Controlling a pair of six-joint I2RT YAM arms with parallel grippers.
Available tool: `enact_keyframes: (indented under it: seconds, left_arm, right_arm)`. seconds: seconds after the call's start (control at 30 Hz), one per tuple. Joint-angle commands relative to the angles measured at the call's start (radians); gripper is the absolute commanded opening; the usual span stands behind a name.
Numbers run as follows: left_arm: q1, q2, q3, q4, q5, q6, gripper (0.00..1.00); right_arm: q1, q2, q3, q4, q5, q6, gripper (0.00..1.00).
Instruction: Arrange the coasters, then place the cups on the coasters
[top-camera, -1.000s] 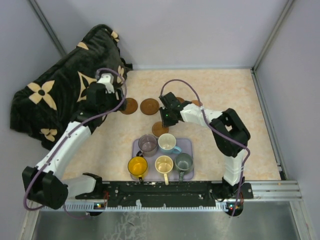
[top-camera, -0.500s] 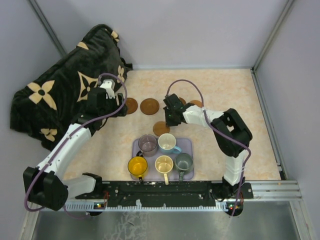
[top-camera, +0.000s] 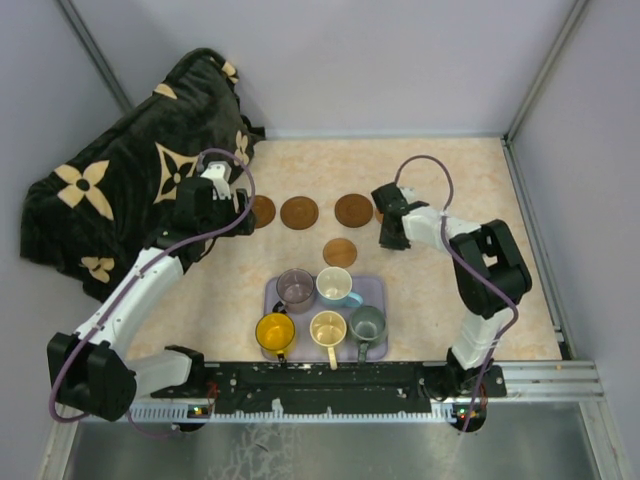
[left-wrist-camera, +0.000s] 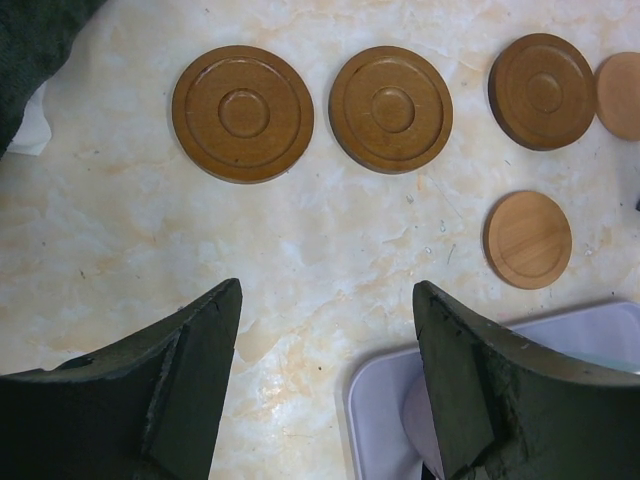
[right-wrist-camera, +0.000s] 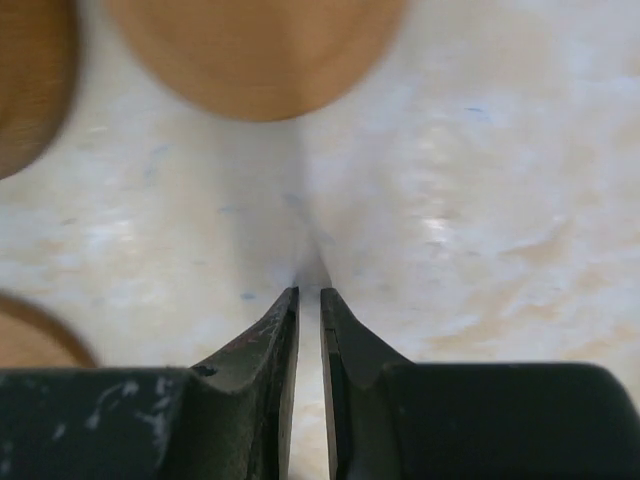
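Three dark coasters lie in a row: (top-camera: 262, 211), (top-camera: 299, 212), (top-camera: 353, 210). A small light coaster (top-camera: 339, 252) sits just behind the tray. Another small coaster (right-wrist-camera: 255, 50) lies right ahead of my right gripper (right-wrist-camera: 309, 290), whose jaws are nearly together on nothing, tips close to the table. My left gripper (left-wrist-camera: 325, 290) hangs open over bare table, near the leftmost coaster (left-wrist-camera: 242, 112). The cups stand on the lavender tray (top-camera: 375, 290): purple-grey (top-camera: 296, 288), white-blue (top-camera: 334, 287), yellow (top-camera: 275, 331), cream (top-camera: 328, 328), grey-green (top-camera: 367, 323).
A black blanket with tan flowers (top-camera: 120, 190) is heaped at the back left, close to my left arm. Grey walls and metal posts enclose the table. The tray's corner (left-wrist-camera: 400, 400) lies to the right of my left gripper.
My right gripper has swung right, uncovering the third dark coaster. The small coaster behind the tray has slid a little to the right. The left arm has barely moved.
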Motion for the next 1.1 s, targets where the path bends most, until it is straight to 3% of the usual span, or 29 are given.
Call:
enact_keyframes:
  seconds: [0.0, 0.27, 0.57, 0.8, 1.07]
  left_arm:
    - [0.004, -0.004, -0.008, 0.025, 0.023, -0.007, 0.76]
    - [0.006, -0.002, -0.013, 0.042, 0.034, -0.015, 0.76]
    - [0.006, 0.003, -0.026, 0.052, 0.049, -0.028, 0.76]
    - [0.007, -0.006, -0.051, 0.058, 0.045, -0.026, 0.76]
    - [0.007, -0.009, -0.060, 0.063, 0.041, -0.028, 0.77]
  right_arm:
    - [-0.075, -0.058, -0.046, -0.101, 0.095, -0.004, 0.16]
    - [-0.026, -0.210, -0.010, -0.049, -0.015, -0.124, 0.15]
    - [0.132, -0.090, 0.134, -0.077, -0.037, -0.146, 0.18]
    - [0.210, 0.026, 0.209, -0.091, -0.003, -0.151, 0.48]
    - [0.239, 0.119, 0.284, -0.112, 0.047, -0.139, 0.64]
